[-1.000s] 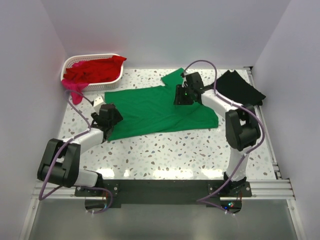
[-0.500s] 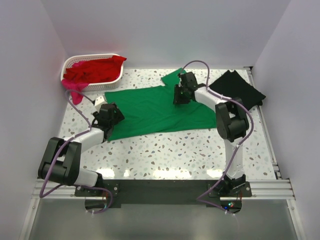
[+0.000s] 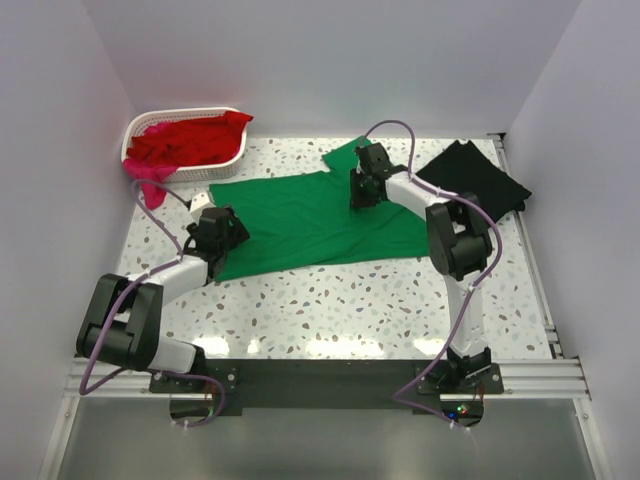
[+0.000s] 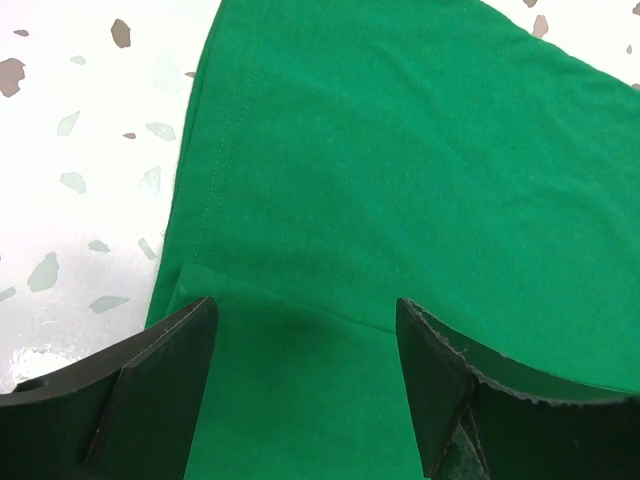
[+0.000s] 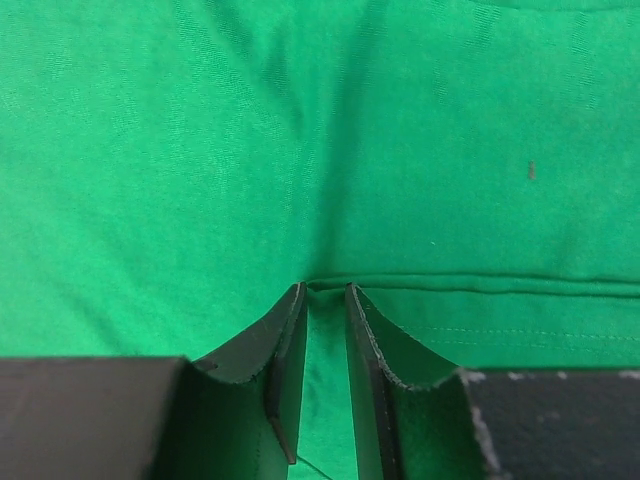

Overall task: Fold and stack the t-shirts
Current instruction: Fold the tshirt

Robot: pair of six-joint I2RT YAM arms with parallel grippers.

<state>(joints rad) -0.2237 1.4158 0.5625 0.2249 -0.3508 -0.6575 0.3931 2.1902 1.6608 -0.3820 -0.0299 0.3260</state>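
I see the green shirt (image 3: 300, 220) spread on the table (image 3: 350, 300). My left gripper (image 4: 305, 325) hangs over its near-left hem, fingers spread wide. My right gripper (image 5: 325, 300) pinches a fold by the far sleeve. 1 black shirt (image 3: 480, 178) lies far right, and 1 red shirt (image 3: 190, 142) and 1 pink one fill the basket (image 3: 238, 155).

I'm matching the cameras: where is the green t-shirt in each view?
Top external: green t-shirt spread across mid-table.
Left wrist: fills right and bottom; table at left.
Right wrist: fills the whole picture.
Shared landmark: left claw over its near-left corner, right claw pinching it by its far sleeve.
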